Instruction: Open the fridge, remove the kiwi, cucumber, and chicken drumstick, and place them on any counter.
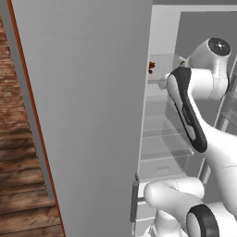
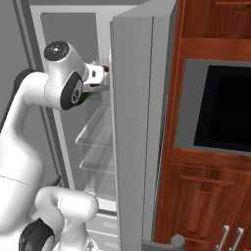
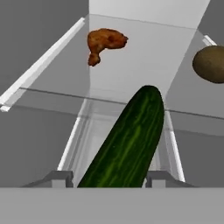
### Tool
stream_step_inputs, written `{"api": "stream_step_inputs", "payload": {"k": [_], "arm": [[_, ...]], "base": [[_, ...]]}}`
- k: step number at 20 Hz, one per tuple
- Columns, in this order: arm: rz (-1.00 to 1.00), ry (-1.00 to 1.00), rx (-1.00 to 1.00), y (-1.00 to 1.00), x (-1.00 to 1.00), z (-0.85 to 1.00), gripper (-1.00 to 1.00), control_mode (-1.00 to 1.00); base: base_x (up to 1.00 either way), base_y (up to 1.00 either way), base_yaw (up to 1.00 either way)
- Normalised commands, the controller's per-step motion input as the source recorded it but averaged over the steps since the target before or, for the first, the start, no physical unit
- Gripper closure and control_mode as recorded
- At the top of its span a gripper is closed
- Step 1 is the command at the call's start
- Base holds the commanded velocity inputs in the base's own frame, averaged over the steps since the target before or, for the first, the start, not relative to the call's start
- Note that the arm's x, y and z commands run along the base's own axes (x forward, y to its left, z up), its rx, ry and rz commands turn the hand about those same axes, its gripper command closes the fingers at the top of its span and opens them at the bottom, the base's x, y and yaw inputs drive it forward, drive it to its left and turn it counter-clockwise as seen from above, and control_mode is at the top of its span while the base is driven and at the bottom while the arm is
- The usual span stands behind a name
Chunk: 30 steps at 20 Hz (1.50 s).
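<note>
Left base view: the fridge (image 1: 83,115) is seen open, its door panel in the foreground, and the arm is reached in toward an upper glass shelf. A small reddish-brown scrap, taken to be the chicken drumstick (image 1: 151,67), is glimpsed at about 10 o'clock from the wrist. The jaws themselves are hidden behind the arm.

Right base view: the hand is seen pushed in behind the door edge, with a sliver of dark green, the cucumber (image 2: 84,97), at its underside. Finger spacing cannot be read here.

Hand view: the cucumber (image 3: 127,144) is seen lying between the two fingertips of the gripper (image 3: 105,178), its long axis running from 6 o'clock up toward 1 o'clock, its far tip over the shelf edge. Whether the pads are pressed on it yet cannot be told; the jaws are judged part-way closed around it. The chicken drumstick (image 3: 105,43) is placed at 11 o'clock on the shelf, the kiwi (image 3: 211,64) at 2 o'clock, both well apart from the jaws.
</note>
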Motion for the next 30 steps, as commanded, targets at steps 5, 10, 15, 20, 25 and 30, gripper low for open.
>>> {"api": "stream_step_inputs", "payload": {"k": [5, 10, 15, 20, 25, 30], "arm": [[0.10, 0.00, -0.16, 0.17, -1.00, 0.50, 1.00, -1.00], [0.07, 0.01, -0.12, 0.12, -0.77, 0.27, 1.00, -1.00], [0.09, 0.01, -0.06, 0.03, -0.66, 0.10, 1.00, -1.00], [0.07, 0.01, 0.00, 0.00, -0.18, 0.01, 1.00, -1.00], [0.00, 0.00, 0.00, 0.00, 0.00, 0.00, 1.00, -1.00], [0.00, 0.03, 0.00, 0.00, 0.00, 0.00, 1.00, -1.00]], "base": [[0.00, 0.00, 0.00], [0.00, 0.00, 0.00], [0.00, 0.00, 0.00], [0.00, 0.00, 0.00], [0.00, 0.00, 0.00], [0.00, 0.00, 0.00]]}}
